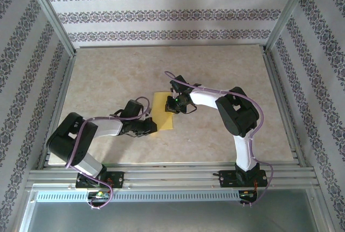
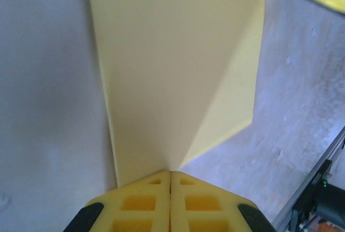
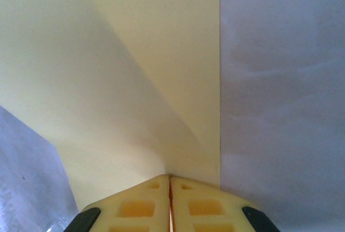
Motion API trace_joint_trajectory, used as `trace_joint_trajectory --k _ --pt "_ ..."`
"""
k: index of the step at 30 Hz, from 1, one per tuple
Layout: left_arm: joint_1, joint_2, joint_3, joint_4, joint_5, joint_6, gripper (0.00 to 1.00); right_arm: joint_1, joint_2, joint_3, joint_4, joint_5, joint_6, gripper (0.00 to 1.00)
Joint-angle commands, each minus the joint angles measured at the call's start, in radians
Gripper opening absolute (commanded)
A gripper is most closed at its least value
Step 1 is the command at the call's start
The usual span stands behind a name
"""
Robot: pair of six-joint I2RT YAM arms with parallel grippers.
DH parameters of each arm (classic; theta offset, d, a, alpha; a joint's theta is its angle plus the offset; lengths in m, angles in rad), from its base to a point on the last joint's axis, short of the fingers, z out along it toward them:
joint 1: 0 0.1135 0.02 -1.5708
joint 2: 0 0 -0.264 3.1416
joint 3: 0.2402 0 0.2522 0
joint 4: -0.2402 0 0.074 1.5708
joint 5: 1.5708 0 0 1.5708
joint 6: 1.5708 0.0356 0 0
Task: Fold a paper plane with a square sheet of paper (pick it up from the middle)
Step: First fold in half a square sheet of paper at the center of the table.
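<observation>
Both grippers pinch the paper point(image 1: 160, 116), which lies at the middle of the table point(image 1: 108, 81), far from its edges. The left gripper point(image 1: 152, 128) is closed on its near corner and the right gripper point(image 1: 173, 104) on its right side.

On the left arm point(image 1: 81, 143) and the right arm point(image 1: 240, 119), black joint housings are noted, joined by white link sections of rounded form. A purple cable point(image 1: 102, 118) is routed along each arm and stands off in loose loops at the joints. Each arm is mounted on a black base point(image 1: 243, 177). A small green light point(image 1: 173, 102) is observed at the right wrist. On the left gripper point(image 2: 170, 174) and the right gripper point(image 3: 170, 177), yellow moulded fingers point(image 2: 141, 204) are recorded, with rectangular recesses in their faces and black parts at the outer corners.
</observation>
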Motion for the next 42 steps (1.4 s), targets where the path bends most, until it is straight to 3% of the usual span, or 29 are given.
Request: trace_joint_trajectory --k 1,6,16,24,42 --pt "-0.004 -0.073 0.058 -0.129 -0.046 0.058 0.09 -0.011 0.119 -0.078 -0.116 0.17 -0.002 0.11" --pt "0.042 -0.062 0.195 -0.134 -0.078 0.076 0.09 -0.012 0.094 -0.098 -0.147 0.158 -0.07 0.11" --pt "0.084 0.212 0.434 -0.148 -0.023 0.121 0.09 -0.061 0.036 -0.178 -0.154 0.058 -0.189 0.1" --pt "0.109 0.315 0.497 -0.099 0.028 0.131 0.09 -0.09 0.079 -0.136 -0.183 0.0 -0.205 0.1" --pt "0.153 0.429 0.539 -0.113 0.06 0.192 0.09 -0.083 0.089 -0.112 -0.246 0.057 -0.201 0.11"
